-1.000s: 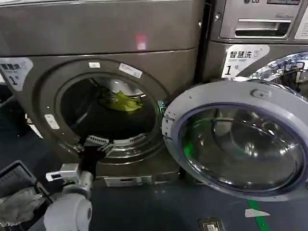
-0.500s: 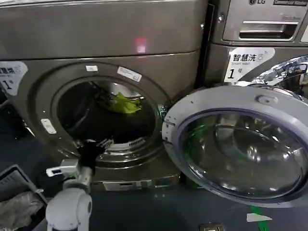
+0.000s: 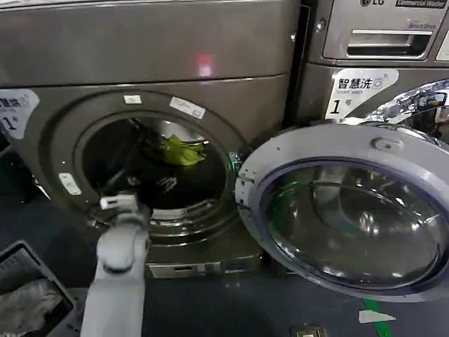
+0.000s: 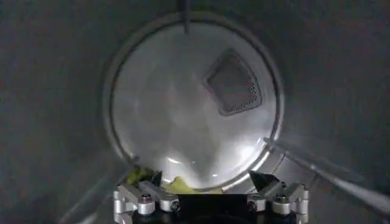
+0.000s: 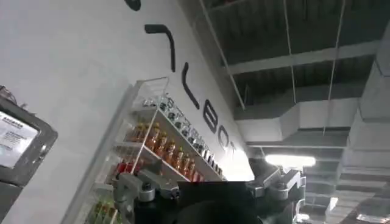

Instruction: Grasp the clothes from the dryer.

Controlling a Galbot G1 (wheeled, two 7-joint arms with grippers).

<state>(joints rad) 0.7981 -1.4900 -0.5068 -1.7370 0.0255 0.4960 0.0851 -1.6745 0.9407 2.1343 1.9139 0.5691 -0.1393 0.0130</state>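
Note:
The dryer (image 3: 231,105) stands with its grey-rimmed glass door (image 3: 266,151) swung open to the right. A bright yellow-green piece of the clothes (image 3: 181,151) lies at the back of the drum. My left gripper (image 3: 163,185) reaches in through the porthole, below and in front of that piece. In the left wrist view my left gripper (image 4: 207,181) is open inside the drum, and the yellow-green fabric (image 4: 178,184) shows low between its fingers, not gripped. My right gripper (image 5: 207,173) is open and empty, pointing up at a ceiling away from the dryer.
A lighter grey LG machine (image 3: 379,42) stands to the right, behind the open door. A dark basket (image 3: 14,263) holding a pale crumpled bundle sits on the floor at lower left. The drum's shiny back wall (image 4: 183,109) has a perforated vent (image 4: 233,82).
My left arm has pushed forward from the porthole's lower rim, so the gripper is now inside the drum. The yellow-green piece has not moved.

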